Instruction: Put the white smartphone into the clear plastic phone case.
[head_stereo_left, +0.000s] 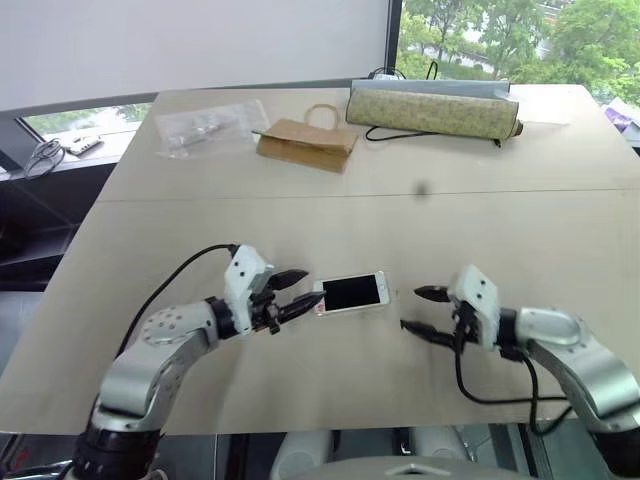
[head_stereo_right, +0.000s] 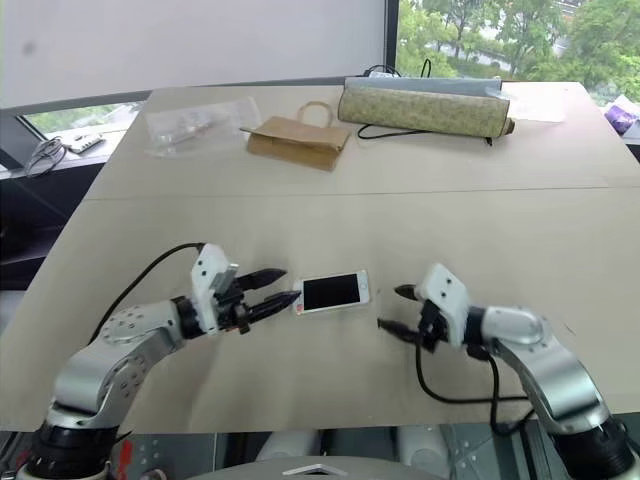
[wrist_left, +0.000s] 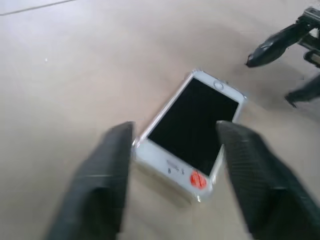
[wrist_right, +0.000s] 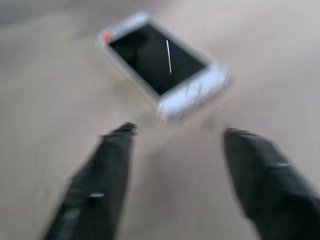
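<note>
Left eye view, reading from the left of the frame: my left gripper (head_stereo_left: 303, 293) sits at lower left with its two black fingers spread wide, the tips flanking the near end of the white smartphone (head_stereo_left: 352, 294) without pinching it; in the left wrist view the fingers (wrist_left: 105, 175) stand either side of the phone's end with gaps showing. The phone lies flat, screen up, at lower centre on the table (head_stereo_left: 300, 200), and a clear rim around its edge suggests the clear plastic phone case (wrist_left: 200, 197) is already on it. To the right, my right gripper (head_stereo_left: 421, 309) is also wide open, holding nothing, its tips just beside the phone's far end but apart from it.
</note>
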